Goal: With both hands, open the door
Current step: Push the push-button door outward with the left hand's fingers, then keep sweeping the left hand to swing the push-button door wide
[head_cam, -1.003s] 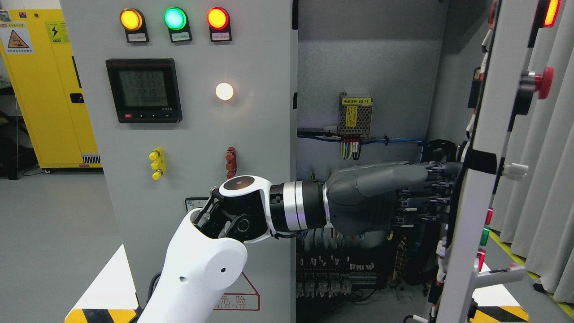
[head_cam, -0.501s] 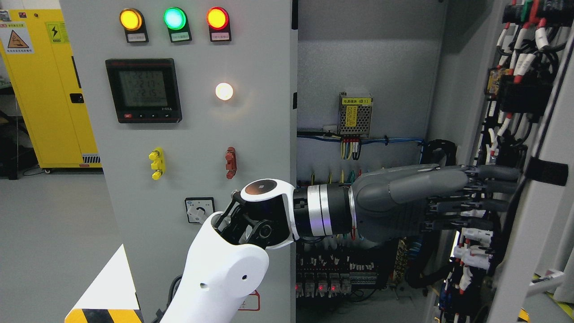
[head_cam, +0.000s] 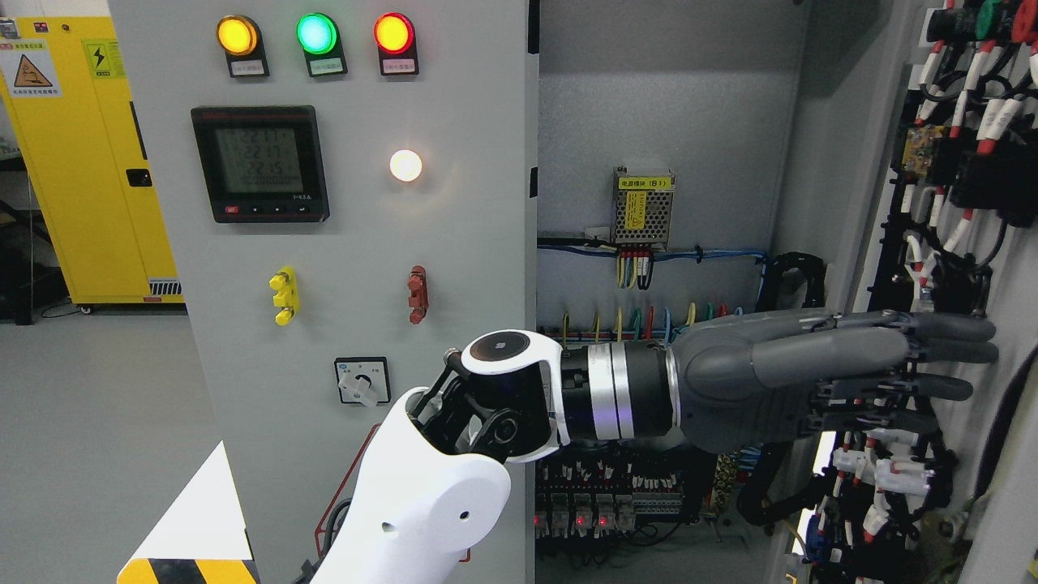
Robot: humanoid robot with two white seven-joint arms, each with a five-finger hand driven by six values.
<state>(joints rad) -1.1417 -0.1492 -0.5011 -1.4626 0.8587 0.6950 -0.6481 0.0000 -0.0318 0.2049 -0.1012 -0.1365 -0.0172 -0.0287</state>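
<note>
I keep my left hand (head_cam: 819, 377) flat, fingers (head_cam: 945, 328) straight and holding nothing, against the inside of the right door (head_cam: 1001, 308) to push it wide.

Bright, sharp; lamp glare (white).

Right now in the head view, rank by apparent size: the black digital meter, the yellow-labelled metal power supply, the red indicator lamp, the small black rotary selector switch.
1. Black digital meter
2. Yellow-labelled metal power supply
3. Small black rotary selector switch and red indicator lamp: look alike, unranked.
The power supply sits deeper, so it may be truly larger.
</note>
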